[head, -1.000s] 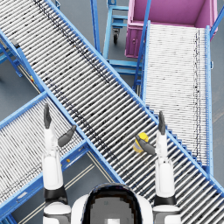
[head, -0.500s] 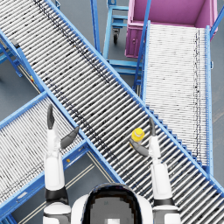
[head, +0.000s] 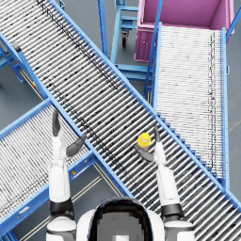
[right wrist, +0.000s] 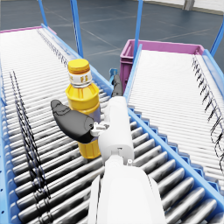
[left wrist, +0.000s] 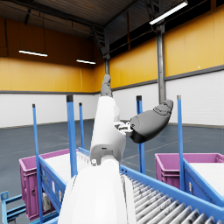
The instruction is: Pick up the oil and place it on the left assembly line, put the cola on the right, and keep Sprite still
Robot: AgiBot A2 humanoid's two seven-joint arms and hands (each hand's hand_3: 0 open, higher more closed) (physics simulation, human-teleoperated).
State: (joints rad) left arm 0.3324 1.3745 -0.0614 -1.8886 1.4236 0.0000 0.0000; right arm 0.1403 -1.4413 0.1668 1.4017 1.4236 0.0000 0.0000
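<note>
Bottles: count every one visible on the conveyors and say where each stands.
1. The yellow oil bottle stands on the diagonal middle conveyor, at the right hand. No others show; some may lie outside view.

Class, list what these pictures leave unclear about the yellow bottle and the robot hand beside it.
Yellow plastic oil bottle: label print too small to read, right wrist view.
Its middle: covered by the right robot hand, right wrist view.
Whether that robot hand grips it: contact hidden behind the hand.
</note>
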